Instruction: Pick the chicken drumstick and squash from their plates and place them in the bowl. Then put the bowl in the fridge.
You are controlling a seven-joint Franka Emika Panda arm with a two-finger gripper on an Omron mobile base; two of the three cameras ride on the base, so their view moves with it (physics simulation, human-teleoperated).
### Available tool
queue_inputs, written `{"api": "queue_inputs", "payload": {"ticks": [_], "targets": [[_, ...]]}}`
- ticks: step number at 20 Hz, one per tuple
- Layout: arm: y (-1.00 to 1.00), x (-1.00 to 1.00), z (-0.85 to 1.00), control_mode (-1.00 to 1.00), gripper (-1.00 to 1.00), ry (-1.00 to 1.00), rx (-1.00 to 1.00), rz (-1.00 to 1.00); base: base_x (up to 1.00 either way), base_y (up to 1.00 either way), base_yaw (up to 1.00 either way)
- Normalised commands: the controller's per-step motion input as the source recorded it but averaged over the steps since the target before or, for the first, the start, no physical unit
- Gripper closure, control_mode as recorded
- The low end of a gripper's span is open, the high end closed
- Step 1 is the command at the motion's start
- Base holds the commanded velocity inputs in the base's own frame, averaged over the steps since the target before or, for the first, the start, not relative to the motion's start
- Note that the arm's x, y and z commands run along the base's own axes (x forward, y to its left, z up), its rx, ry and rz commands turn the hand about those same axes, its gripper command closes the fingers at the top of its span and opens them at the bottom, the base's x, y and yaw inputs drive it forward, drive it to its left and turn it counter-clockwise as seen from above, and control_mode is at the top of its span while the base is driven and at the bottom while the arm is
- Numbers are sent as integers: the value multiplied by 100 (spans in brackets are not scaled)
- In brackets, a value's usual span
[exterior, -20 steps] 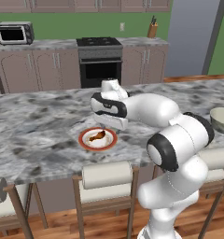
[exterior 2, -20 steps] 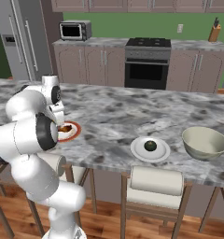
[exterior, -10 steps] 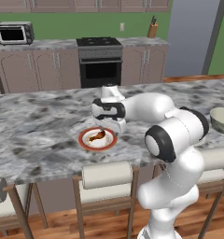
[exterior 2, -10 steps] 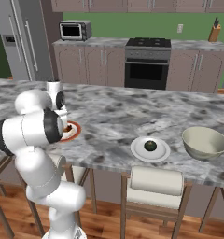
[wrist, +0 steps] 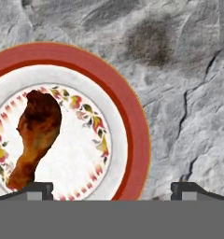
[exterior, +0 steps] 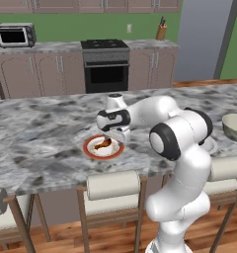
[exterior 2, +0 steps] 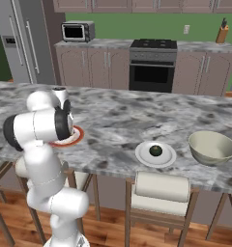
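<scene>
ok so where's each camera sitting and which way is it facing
Left base view: behind-left of the arm, facing the counter; the open claw hangs over the red-rimmed plate.
Right base view: behind-right, same counter, bowl at right.
Hand view: looks down on the chicken drumstick; fingertips at bottom.
All share the plate.

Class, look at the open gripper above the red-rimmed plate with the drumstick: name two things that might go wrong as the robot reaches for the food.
1. The gripper sits off-centre: the drumstick lies near one fingertip, so closing may nudge rather than grasp it.
2. The drumstick lies flat on the plate, so descending fingertips may strike the plate and shift it on the counter.
</scene>
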Motion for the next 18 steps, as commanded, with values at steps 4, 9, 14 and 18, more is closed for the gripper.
{"api": "queue_inputs", "payload": {"ticks": [4, 9, 14, 18], "targets": [[12, 45, -17, -100, -100, 0, 0, 0, 0, 0, 0], [20, 44, -15, -100, -100, 0, 0, 0, 0, 0, 0], [16, 36, -24, -100, -100, 4, 0, 0, 0, 0, 0], [9, 32, -29, -100, -100, 4, -2, 0, 0, 0, 0]]}}
